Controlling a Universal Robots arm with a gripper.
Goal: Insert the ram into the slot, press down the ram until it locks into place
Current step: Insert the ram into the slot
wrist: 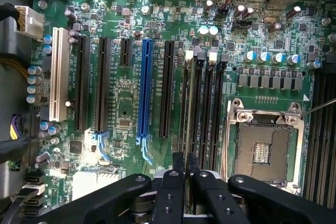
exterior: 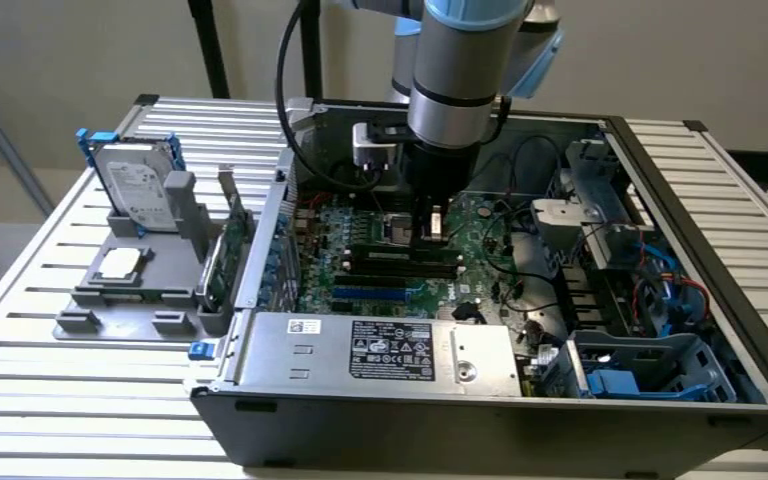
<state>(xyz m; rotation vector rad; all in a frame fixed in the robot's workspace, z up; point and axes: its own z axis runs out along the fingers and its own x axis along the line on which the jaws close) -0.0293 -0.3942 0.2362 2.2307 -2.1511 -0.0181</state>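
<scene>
The gripper is low inside the open case, fingers narrow and pinched on the thin top edge of the ram. The ram stands edge-on along the slot, the black memory socket of its bank farthest from the CPU socket, on the blue socket's side; can't tell if it is fully seated or the end clips are closed. In the exterior view a hard drive and a green card sit on a grey fixture outside the case at the exterior view's left, well apart from the gripper.
</scene>
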